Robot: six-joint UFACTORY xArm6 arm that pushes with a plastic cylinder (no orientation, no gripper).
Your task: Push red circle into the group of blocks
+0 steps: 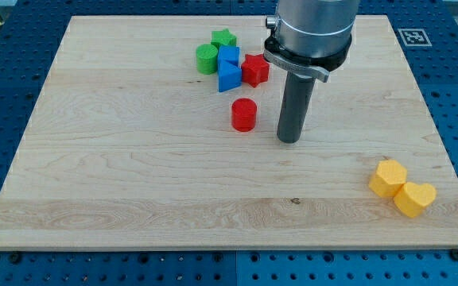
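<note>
Wooden board (133, 175) lies on a blue perforated table (6, 79).

My tip (289, 141) rests on the board, just right of the red circle (244, 114) and slightly nearer the view's bottom. A narrow strip of bare wood shows between them; they are close but apart. There is no gripper on this rig: the arm ends in a plain dark rod, so nothing is clasped or let go; the rod stands upright and touches no block.

Red circle: stands alone, just below the group of blocks, apart from them.

Group, toward the view's top, left of the rod's grey housing (308, 32):
- green star (223, 38), farthest back
- green circle (207, 58), on the group's left edge
- a blue block (229, 56), just right of the green circle; shape unclear
- a second blue block (229, 75), below the first and touching it; shape unclear
- red star (254, 70), on the group's right, pressed against the blue blocks

Separate pair, well apart at the board's lower right corner: a yellow hexagon (388, 177) and a yellow heart (414, 199), touching each other.
</note>
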